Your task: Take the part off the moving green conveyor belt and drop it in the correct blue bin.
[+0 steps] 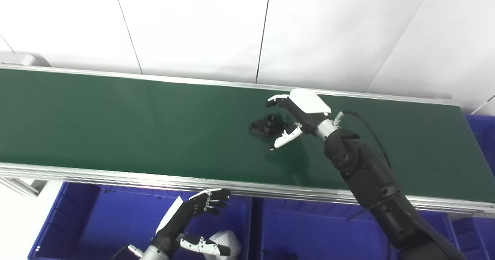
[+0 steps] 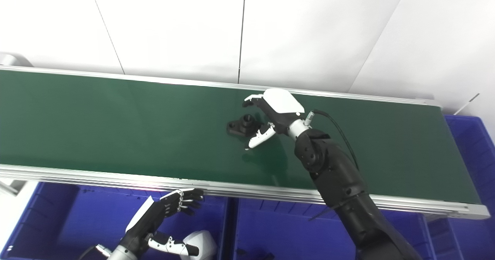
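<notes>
Right hand [image 1: 296, 115] spread loose around the black part [image 1: 266, 124] on the green belt [image 1: 116, 120].
Part lies flat, long axis along the belt, boss upward; left hand [image 1: 193, 221] empty, fingers apart.

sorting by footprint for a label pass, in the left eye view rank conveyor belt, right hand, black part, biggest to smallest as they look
1. conveyor belt
2. right hand
3. black part

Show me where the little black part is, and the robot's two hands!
black part [image 1: 266, 124], left eye view, on its raised round middle.
right hand [image 1: 305, 107], left eye view, on its white back.
left hand [image 2: 154, 215], right eye view, on its palm.
</notes>
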{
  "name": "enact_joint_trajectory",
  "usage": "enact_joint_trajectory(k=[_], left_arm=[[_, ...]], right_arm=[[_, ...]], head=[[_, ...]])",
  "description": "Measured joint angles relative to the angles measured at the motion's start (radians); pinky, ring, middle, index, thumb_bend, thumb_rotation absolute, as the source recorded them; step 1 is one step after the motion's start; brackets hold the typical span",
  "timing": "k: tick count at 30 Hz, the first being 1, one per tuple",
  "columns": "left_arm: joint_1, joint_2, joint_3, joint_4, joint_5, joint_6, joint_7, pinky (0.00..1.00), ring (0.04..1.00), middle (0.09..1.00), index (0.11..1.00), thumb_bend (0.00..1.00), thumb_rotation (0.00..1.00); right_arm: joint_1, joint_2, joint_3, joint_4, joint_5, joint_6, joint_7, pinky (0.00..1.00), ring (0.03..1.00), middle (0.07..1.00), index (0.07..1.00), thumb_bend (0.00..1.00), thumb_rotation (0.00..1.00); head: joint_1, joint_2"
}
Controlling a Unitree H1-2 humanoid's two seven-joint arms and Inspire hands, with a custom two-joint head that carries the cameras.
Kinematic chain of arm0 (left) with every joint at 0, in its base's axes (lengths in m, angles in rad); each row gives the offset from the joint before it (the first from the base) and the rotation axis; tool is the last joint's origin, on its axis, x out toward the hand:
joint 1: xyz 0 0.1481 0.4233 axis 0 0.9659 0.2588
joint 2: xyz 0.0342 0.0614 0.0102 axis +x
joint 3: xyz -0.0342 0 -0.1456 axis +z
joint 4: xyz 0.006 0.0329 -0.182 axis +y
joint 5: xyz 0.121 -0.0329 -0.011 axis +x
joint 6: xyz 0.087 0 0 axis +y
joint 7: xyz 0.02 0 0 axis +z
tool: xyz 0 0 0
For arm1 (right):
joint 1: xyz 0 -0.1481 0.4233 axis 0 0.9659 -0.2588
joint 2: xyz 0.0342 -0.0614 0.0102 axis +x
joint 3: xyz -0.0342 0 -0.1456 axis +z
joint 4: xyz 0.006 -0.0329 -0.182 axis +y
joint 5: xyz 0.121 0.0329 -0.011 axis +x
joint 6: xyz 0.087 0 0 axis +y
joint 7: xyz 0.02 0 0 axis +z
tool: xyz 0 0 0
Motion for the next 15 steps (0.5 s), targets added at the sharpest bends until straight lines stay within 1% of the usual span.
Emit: enact_joint_trajectory(k=[2,7,9,11,12,13,14,15], left_arm=[[0.0,0.0,0.0,0.0,0.0,0.0,0.0,0.64,0.715,0.775,0.77,0.84,0.13],[0.0,0.0,-0.003,0.0,-0.001,0.0,0.0,0.64,0.712,0.774,0.769,0.84,0.13],[0.0,0.001,-0.002,-0.001,-0.007,0.0,0.0,0.64,0.714,0.775,0.768,0.84,0.12],[0.0,0.001,0.0,-0.001,-0.01,0.0,0.0,0.64,0.713,0.772,0.767,0.84,0.13],[0.0,0.001,0.0,-0.002,-0.01,0.0,0.0,0.64,0.711,0.77,0.767,0.84,0.13],[0.0,0.001,0.0,-0.003,-0.01,0.0,0.0,0.64,0.711,0.771,0.769,0.84,0.12],[0.0,0.001,0.0,-0.004,-0.01,0.0,0.0,0.64,0.713,0.773,0.772,0.83,0.12],[0.0,0.001,-0.001,-0.007,-0.01,0.0,0.0,0.65,0.714,0.773,0.773,0.83,0.12]], right_arm=[[0.0,-0.001,0.002,0.006,0.002,0.0,0.0,0.64,0.75,0.755,0.745,0.91,0.24],[-0.002,-0.013,0.002,0.026,0.017,-0.001,-0.009,0.62,0.721,0.736,0.729,0.88,0.25],[-0.002,-0.019,0.002,0.025,0.022,-0.002,-0.008,0.6,0.7,0.734,0.729,0.86,0.23],[-0.002,-0.024,0.003,0.022,0.023,-0.002,-0.005,0.57,0.669,0.729,0.727,0.84,0.2],[-0.002,-0.026,0.003,0.02,0.024,-0.002,-0.004,0.53,0.64,0.71,0.722,0.84,0.19],[-0.002,-0.027,0.003,0.019,0.025,-0.002,-0.002,0.47,0.569,0.659,0.716,0.82,0.16],[-0.002,-0.027,0.003,0.018,0.026,-0.002,0.0,0.42,0.517,0.623,0.705,0.8,0.13],[-0.002,-0.027,0.003,0.017,0.026,-0.002,0.003,0.41,0.512,0.62,0.703,0.79,0.12]], head=[[0.0,0.0],[-0.002,0.005],[-0.003,0.006],[-0.002,0.011],[-0.002,0.011],[-0.003,0.012],[-0.003,0.014],[-0.003,0.014]])
